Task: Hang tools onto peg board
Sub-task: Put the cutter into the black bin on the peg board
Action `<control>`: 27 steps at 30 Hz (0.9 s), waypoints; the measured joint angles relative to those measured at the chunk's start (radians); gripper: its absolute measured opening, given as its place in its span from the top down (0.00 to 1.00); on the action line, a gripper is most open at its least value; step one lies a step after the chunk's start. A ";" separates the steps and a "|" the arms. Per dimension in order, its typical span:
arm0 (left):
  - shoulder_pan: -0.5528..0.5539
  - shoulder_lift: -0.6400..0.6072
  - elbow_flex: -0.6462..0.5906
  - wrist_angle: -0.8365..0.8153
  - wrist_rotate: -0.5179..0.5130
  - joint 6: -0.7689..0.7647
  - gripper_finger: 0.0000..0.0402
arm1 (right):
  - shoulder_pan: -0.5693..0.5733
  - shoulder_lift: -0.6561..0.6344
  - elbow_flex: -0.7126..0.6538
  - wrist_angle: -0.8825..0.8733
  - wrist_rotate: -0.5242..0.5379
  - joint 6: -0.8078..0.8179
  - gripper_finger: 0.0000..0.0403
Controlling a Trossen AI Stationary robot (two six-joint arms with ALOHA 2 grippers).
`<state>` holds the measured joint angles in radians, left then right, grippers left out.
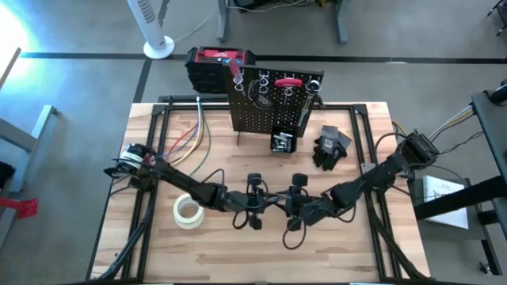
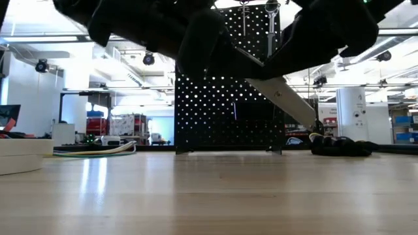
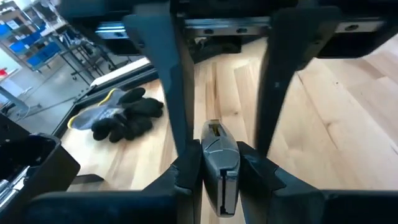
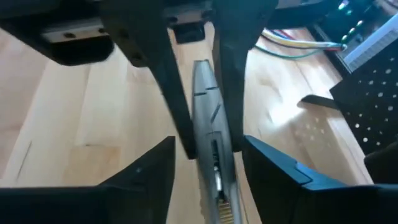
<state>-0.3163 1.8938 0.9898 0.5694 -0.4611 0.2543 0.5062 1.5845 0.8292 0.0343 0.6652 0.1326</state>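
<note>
- High view: both arms meet over the middle of the table [image 1: 238,253], wrists nearly nose to nose, which reads as a handover and not a pick
- The left gripper [image 3: 219,160] pinches a grey metal tool [image 3: 215,144]; its fingers [image 3: 188,174] press tight on both flanks, so the left arm carries the weight
- Right wrist view: the right gripper [image 4: 208,149] stands wide, one finger on each side of the tool's shank and touching neither, lined up to take it but not gripping yet
- Low view: the tool hangs slanted, clear of the wood, with the peg board [image 1: 265,107] upright well behind it
- My read on why it's passed: the board sits at the far edge, a bit towards the right arm's side, so the right arm likely has the better reach to the hooks
- The board already carries a few tools along its top row, one red-handled, so the job is under way, not finished
- The gloves [image 1: 330,146] lie by the board's right foot and the tape roll [image 1: 188,211] rests beside the left arm, both off the path
- Next, I'd judge, the right closes firmly before the left lets go; release too soon and the tool drops
</note>
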 joint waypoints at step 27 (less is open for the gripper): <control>-0.013 -0.028 0.210 -0.422 -0.024 -0.179 0.58 | 0.012 0.002 0.011 -0.178 0.120 0.114 0.86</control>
<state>-0.3288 1.8662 1.1995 0.1477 -0.4848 0.0752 0.5178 1.5864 0.8399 -0.1442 0.7854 0.2470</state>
